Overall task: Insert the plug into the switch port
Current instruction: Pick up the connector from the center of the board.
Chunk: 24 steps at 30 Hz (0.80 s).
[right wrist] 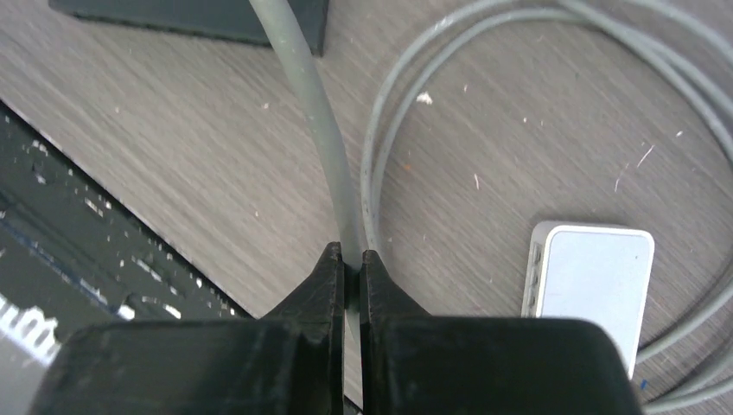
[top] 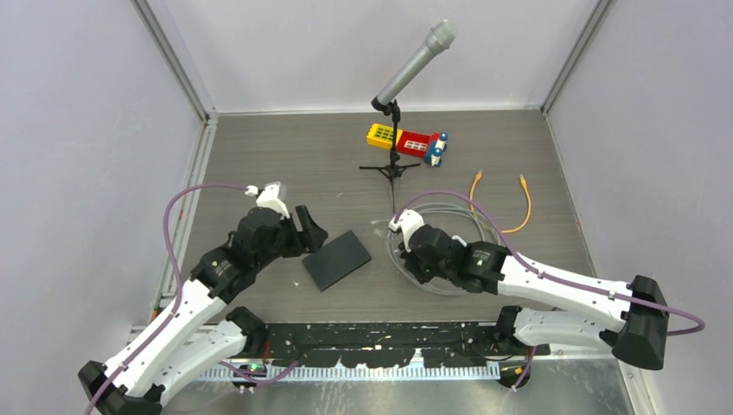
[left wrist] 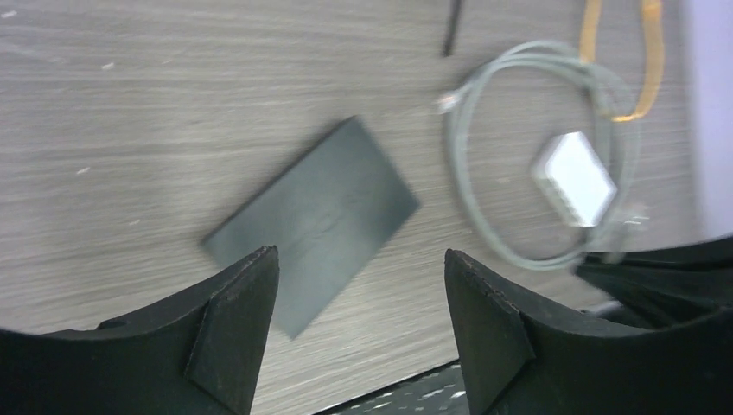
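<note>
1. My right pincer (right wrist: 350, 255) is clamped on the gray cable (right wrist: 302, 78). The two fingers are pressed together with only the cord between them.
2. From that grip the cable runs up and away toward the black pad (right wrist: 190, 17), while the rest of it lies coiled on the surface (right wrist: 173, 173).
3. The switch (right wrist: 592, 277), a small white box, lies flat on the surface inside the coil, just to the right of my right pincer and apart from it. I can't tell for certain which edge carries the ports.
4. The plug (left wrist: 447, 103), a clear tip at the cable's free end, rests on the surface beyond the far corner of the pad. It is not in the switch, and neither pincer holds it.
5. My left pincer (left wrist: 359, 259) stands apart with nothing between its fingers. It hangs over the near end of the black pad.
6. From above, my right pincer (top: 406, 238) sits low over the coil and my left pincer (top: 307, 226) is just beside the pad's left corner.
7. Farther back stand a microphone (top: 415, 65) on its stand and some toy blocks (top: 406, 140). An orange cable (top: 510, 203) lies to the right of the coil.
</note>
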Each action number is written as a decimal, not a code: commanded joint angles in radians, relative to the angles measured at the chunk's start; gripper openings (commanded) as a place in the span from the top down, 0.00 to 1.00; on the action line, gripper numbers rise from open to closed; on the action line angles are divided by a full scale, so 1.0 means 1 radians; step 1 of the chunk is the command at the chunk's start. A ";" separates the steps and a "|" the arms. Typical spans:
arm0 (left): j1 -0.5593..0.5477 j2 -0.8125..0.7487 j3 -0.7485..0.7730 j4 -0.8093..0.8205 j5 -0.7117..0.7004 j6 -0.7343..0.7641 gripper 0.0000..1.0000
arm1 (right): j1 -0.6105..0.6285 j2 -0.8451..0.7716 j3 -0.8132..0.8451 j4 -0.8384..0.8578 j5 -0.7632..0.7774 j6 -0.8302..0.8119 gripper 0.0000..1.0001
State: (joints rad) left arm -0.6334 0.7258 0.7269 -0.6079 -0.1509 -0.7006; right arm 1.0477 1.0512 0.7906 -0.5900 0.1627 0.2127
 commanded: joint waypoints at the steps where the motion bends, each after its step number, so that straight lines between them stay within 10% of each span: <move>1: 0.003 -0.057 -0.003 0.214 0.125 -0.112 0.26 | 0.105 -0.035 -0.052 0.230 0.263 0.063 0.99; 24: 0.002 0.019 -0.029 0.497 0.431 -0.341 0.39 | 0.252 -0.005 -0.008 0.341 0.343 0.062 0.99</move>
State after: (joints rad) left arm -0.6334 0.7555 0.6876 -0.1970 0.2218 -1.0195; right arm 1.2922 1.0737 0.7124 -0.2897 0.5354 0.1925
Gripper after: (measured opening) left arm 0.614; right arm 0.071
